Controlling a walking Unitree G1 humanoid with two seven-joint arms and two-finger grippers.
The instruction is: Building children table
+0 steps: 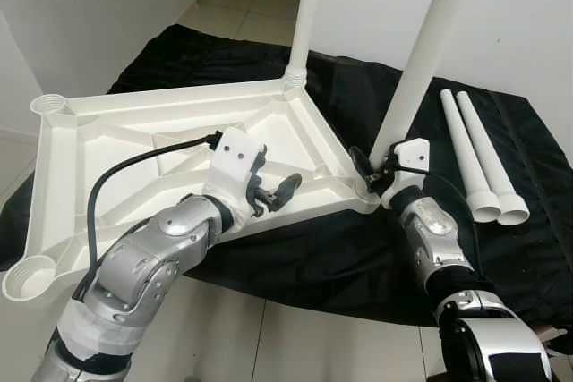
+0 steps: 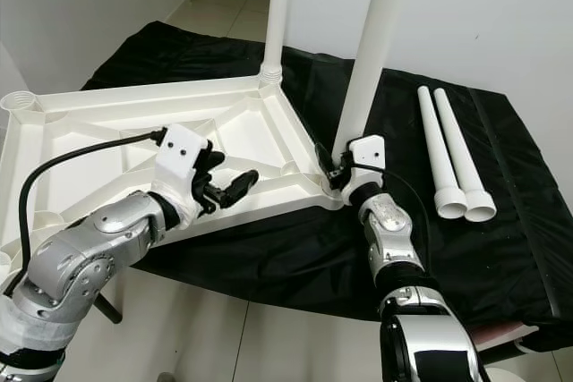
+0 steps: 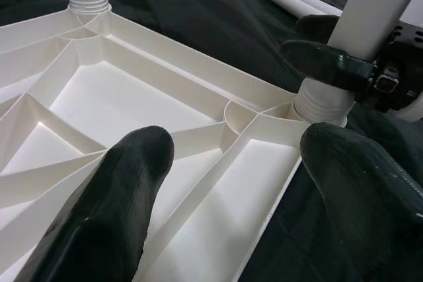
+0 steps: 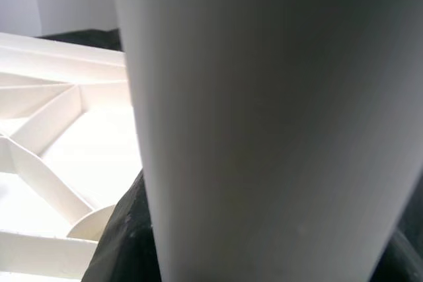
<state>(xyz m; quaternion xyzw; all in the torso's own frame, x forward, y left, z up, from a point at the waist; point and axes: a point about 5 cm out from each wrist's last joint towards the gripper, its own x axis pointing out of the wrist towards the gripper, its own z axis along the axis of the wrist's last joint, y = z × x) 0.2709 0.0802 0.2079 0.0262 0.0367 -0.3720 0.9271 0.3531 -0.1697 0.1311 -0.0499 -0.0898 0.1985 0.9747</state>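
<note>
The right pincer (image 1: pixel 374 174) is clenched around the base of a white table leg (image 1: pixel 421 60), right where that leg enters the corner socket of the upturned white tabletop (image 1: pixel 134 145); in the right wrist view the leg (image 4: pixel 264 117) stands upright between the dark fingers. Just beside it, over the ribbed underside of the tabletop, the left pincer (image 1: pixel 273 196) hovers released, its two black fingers (image 3: pixel 112 209) spread apart on either side of the frame's rim and pointing toward the held leg. Beyond the left pincer, at the far corner of the tabletop, a second leg (image 1: pixel 304 15) already stands upright in its socket. On the left pincer's other side, well apart, the two remaining corner sockets (image 1: pixel 49 105) are open. Out past the right pincer, two loose legs (image 1: pixel 474 158) lie side by side, touching, on the black cloth (image 1: pixel 358 248) that covers the counter under everything.
</note>
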